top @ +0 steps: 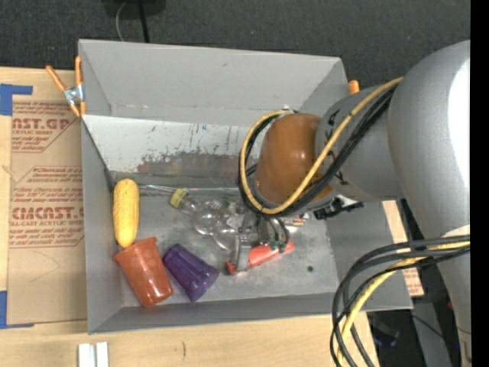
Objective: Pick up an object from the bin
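My gripper is low in the bin, right of the middle, under the arm's wrist. Directly below it lies a small red-orange carrot-like thing with a bit of green at its right end. It lies flat on the bin floor. A clear plastic thing with a small yellow cap lies just left of the gripper, touching or nearly touching it. I cannot tell whether anything is gripped.
A purple cup lies on its side near the front wall, with an orange cup beside it in the front left corner. A yellow corn cob lies along the left wall. The arm covers the bin's right side.
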You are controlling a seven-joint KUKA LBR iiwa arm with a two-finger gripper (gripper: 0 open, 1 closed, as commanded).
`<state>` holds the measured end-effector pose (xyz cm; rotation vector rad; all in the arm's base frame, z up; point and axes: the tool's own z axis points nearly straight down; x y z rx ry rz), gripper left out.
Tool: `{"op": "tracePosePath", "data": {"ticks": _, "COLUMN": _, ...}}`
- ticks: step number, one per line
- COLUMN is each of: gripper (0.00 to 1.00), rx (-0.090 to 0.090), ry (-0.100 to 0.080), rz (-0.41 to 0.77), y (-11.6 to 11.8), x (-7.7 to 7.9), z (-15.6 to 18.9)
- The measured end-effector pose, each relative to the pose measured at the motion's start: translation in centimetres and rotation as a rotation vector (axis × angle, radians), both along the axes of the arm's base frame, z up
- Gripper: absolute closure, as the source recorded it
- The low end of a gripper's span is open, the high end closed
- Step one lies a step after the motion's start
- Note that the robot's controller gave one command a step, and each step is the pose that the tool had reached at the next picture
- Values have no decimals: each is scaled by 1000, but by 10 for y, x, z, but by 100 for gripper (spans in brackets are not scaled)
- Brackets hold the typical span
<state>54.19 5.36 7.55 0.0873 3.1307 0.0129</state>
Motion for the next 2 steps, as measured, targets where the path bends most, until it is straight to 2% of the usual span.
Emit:
{"op": "tracePosePath", "data": {"ticks": 1, "gripper": 100, "rx": 0, "ry": 0, "rz": 0, "y": 0, "x": 0, "z": 0}}
{"op": "tracePosePath", "data": {"ticks": 2, "gripper": 100, "rx": 0, "ry": 7, "rz": -54, "y": 3, "x": 5, "z": 0}}
